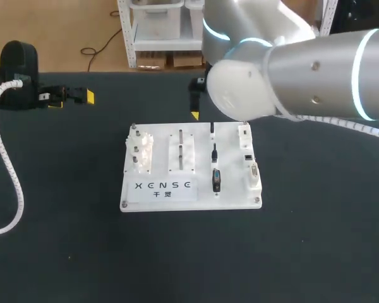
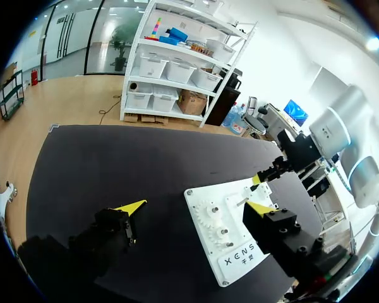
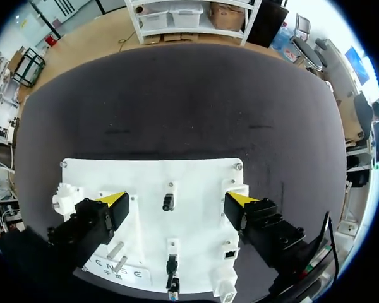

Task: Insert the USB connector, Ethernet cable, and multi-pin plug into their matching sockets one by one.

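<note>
Approach for first pickup, probably — right gripper (image 3: 177, 202) poised wide open over USB connector (image 3: 168, 202) on white board (image 1: 201, 164) (Ethernet cable (image 1: 214, 153) and multi-pin plug (image 1: 216, 180) in line beside it, unplugged). Left gripper (image 1: 72, 100) parked well aside, also open, empty. Calls next for descending, centring, closing on connector.

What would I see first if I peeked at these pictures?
The huge silver right arm looms in from the right, and its right tool hangs open above the white board in the middle of the dark table. Off at the far left, the left tool sits open, showing bright yellow tips.
</note>
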Robot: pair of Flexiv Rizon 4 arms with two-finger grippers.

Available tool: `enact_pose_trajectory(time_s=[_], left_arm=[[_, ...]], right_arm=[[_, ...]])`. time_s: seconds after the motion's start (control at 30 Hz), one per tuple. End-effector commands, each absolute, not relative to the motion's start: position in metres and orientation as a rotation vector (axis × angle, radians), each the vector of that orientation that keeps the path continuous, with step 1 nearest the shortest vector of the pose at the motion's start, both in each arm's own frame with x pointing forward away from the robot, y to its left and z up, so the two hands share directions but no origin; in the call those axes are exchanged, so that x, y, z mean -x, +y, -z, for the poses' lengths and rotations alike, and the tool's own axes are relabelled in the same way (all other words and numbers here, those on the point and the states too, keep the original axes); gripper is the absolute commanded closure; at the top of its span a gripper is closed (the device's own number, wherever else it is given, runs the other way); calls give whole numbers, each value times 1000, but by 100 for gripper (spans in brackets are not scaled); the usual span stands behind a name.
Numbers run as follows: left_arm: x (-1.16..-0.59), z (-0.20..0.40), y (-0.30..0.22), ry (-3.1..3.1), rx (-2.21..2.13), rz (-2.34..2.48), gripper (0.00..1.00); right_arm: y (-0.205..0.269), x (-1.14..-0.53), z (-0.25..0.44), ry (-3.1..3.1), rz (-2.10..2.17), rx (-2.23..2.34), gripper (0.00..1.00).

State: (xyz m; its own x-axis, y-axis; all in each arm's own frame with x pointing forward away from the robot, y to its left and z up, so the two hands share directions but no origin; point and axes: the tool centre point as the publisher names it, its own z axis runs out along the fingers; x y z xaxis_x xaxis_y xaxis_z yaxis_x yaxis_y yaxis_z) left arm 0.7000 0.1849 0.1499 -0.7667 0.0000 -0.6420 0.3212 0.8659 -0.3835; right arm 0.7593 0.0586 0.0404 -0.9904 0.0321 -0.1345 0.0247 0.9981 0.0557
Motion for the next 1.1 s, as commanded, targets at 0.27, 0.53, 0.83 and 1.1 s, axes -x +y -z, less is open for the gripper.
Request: enact_pose_trajectory(time_s=[0.27, 0.53, 0.83, 1.1], left_arm=[[-700, -150, 185, 2374, -231, 637, 0], [-700, -150, 185, 2374, -231, 637, 0], [-700, -150, 185, 2374, -231, 637, 0], [-700, -150, 185, 2374, -231, 637, 0]], right_arm=[[62, -747, -33, 2965, -35, -16, 0], [60, -742, -19, 2988, -11, -35, 2], [64, -743, -16, 2994, -17, -34, 28], [65, -746, -17, 3000, -32, -19, 70]])
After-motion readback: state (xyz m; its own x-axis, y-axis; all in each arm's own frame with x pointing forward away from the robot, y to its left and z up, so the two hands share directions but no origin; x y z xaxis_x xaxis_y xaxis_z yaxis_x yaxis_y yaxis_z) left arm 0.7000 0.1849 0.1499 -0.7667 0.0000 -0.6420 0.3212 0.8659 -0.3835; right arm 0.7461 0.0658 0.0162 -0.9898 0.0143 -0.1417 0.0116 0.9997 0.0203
